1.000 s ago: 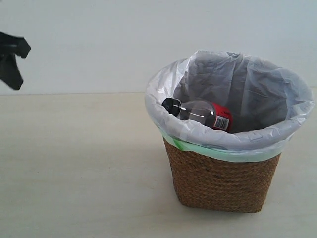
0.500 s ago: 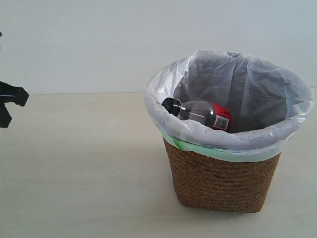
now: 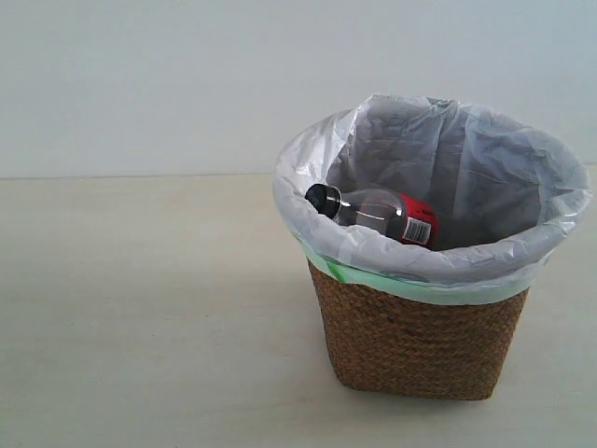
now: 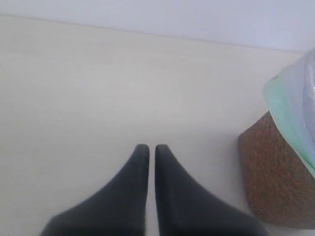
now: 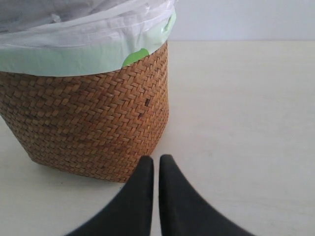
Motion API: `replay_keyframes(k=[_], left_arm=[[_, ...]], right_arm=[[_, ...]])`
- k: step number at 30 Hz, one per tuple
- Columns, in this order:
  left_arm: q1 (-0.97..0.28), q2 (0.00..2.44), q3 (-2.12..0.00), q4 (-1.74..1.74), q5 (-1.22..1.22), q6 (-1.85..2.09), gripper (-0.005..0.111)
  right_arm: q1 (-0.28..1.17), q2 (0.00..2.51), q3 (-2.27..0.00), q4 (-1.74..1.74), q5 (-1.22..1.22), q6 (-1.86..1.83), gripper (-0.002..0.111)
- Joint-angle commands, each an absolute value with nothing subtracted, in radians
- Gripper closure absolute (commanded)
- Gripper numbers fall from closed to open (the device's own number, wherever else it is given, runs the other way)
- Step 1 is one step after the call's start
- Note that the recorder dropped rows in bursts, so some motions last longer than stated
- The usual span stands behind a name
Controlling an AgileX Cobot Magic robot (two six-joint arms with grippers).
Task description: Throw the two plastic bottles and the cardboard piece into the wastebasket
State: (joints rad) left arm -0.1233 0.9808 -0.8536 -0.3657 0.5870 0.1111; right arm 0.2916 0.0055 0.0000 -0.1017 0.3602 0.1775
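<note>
The brown wicker wastebasket with its white, green-edged bag stands right of centre in the exterior view. The black-capped, red-labelled bottle lies inside it against the near rim. The green-capped bottle and the cardboard piece are hidden or out of view. Neither gripper shows in the exterior view. In the left wrist view my left gripper is shut and empty above the table, with the wastebasket off to one side. My right gripper is shut and empty, its tips well above the table.
The pale beige tabletop spreads around the basket. A plain white wall stands behind it.
My left gripper, seen at the left edge of the exterior view, dropped lower and then left that view. The bottle and the basket have not moved.
</note>
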Motion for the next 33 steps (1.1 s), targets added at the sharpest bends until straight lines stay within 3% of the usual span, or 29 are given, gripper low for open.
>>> replay_keyframes(k=[1,6,21,25,33], left_arm=[[-0.120,0.909,-0.756,-0.420,0.518,0.127,0.103],[-0.120,0.885,-0.680,-0.580,0.525,0.127,0.103],[-0.120,0.885,-0.680,-0.580,0.519,0.127,0.103],[-0.120,0.722,-0.668,-0.541,0.491,0.194,0.103],[-0.009,0.170,-0.172,-0.543,-0.426,0.173,0.103]], right_arm=[[0.289,0.000,0.000,-0.108,0.356,0.176,0.108],[0.289,0.000,0.000,-0.108,0.356,0.176,0.108],[0.289,0.000,0.000,-0.108,0.356,0.176,0.108],[0.289,0.000,0.000,-0.108,0.356,0.176,0.108],[0.289,0.000,0.000,-0.108,0.356,0.176,0.108]])
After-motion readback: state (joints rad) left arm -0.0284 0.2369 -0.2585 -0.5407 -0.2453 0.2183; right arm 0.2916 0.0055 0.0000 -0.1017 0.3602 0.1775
